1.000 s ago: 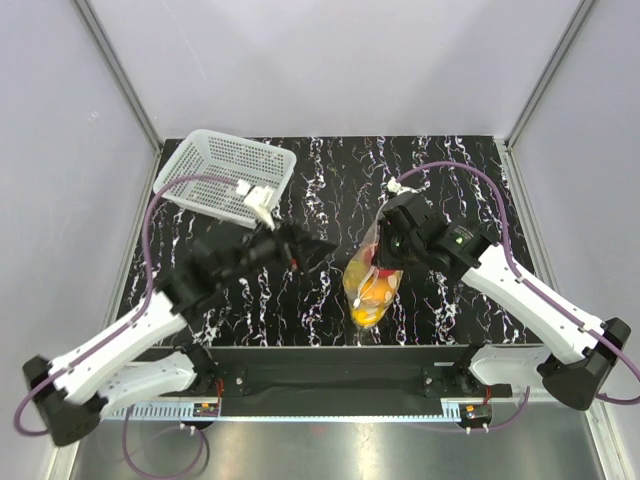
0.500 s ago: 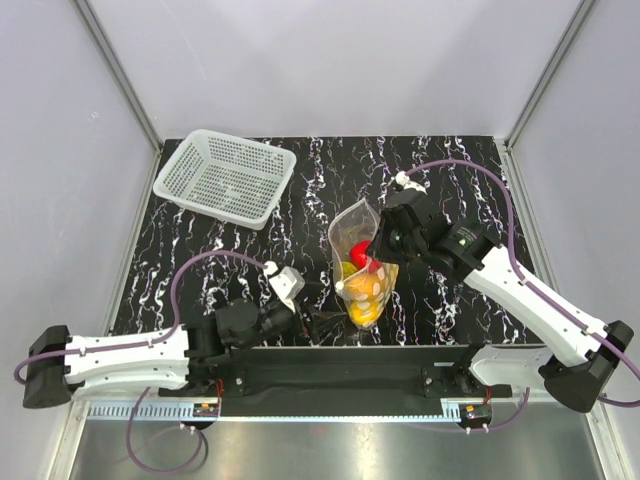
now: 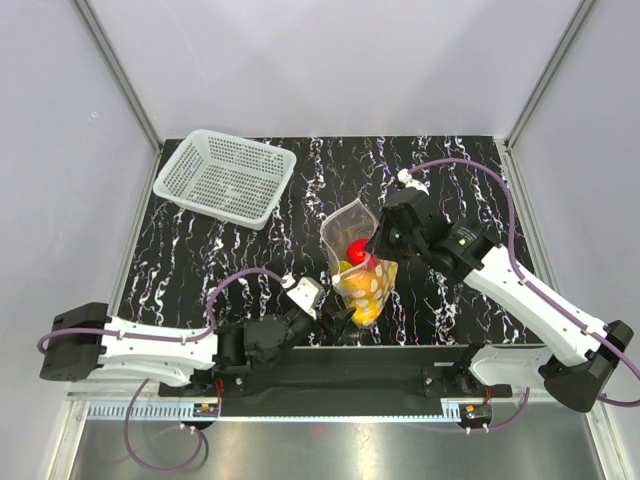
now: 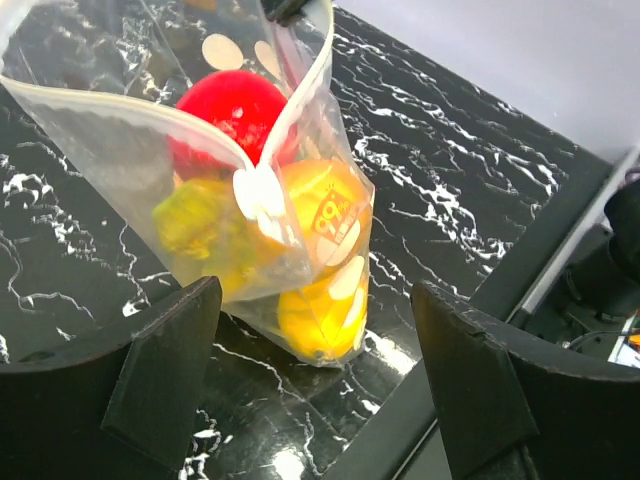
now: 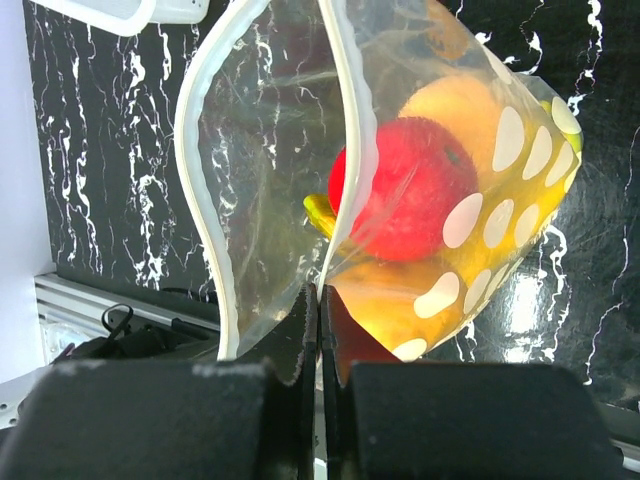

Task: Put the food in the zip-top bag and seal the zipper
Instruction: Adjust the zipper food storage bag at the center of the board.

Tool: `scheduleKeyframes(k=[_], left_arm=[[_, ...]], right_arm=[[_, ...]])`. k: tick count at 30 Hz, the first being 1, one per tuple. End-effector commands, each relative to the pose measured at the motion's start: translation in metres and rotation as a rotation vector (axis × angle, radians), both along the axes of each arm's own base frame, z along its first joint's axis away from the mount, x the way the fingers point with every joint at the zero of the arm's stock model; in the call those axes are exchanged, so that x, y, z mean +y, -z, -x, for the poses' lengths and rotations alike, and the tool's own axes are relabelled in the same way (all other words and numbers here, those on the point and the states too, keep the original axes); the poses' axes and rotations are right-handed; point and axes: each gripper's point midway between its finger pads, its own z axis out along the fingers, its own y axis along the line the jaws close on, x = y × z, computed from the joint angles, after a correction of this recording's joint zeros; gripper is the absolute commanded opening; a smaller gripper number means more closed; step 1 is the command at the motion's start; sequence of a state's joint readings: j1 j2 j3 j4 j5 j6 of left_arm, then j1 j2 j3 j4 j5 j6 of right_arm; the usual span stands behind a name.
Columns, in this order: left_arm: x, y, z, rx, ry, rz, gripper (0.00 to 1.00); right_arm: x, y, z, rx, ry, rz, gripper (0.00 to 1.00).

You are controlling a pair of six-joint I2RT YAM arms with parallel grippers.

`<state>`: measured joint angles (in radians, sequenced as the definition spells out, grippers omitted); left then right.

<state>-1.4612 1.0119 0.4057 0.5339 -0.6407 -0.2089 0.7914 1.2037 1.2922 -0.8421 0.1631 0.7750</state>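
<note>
The zip-top bag (image 3: 358, 268) stands in the middle of the table with its mouth open toward the back. Inside it are the red fruit (image 5: 405, 195), the yellow-pink fruit (image 5: 462, 105), the orange fruit (image 4: 322, 208) and the bananas (image 4: 198, 225), which are partly hidden. My right gripper (image 5: 321, 298) is shut on one side of the bag's mouth at the white zipper strip (image 5: 338, 130) and holds it up. My left gripper (image 4: 315, 300) is open, raised well above the table, with both fingers just left of the bag and not touching it.
The white perforated basket (image 3: 225, 178) stands at the back left, empty. The table's near edge rail (image 3: 340, 365) runs just in front of my left gripper (image 3: 338, 318). The black marble tabletop (image 3: 460, 180) shows on both sides of the bag.
My left arm swung from beside the basket down to the near edge, and its open gripper then moved right toward the bag. My right gripper kept its hold; the bag's mouth opened wider.
</note>
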Motion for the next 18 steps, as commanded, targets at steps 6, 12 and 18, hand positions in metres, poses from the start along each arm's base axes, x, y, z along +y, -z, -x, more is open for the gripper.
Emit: scheduleKeyframes(k=[6, 12, 18], left_arm=[[0.005, -0.050, -0.015, -0.022, -0.132, 0.298, 0.75], [-0.005, -0.054, -0.019, -0.032, -0.159, 0.272, 0.70], [-0.007, -0.048, -0.025, -0.026, -0.199, 0.276, 0.50]], right_arm=[[0.001, -0.030, -0.002, -0.080, 0.029, -0.083, 0.00], [0.000, -0.028, -0.002, -0.077, 0.034, -0.090, 0.00], [0.000, -0.027, 0.000, -0.074, 0.034, -0.096, 0.00]])
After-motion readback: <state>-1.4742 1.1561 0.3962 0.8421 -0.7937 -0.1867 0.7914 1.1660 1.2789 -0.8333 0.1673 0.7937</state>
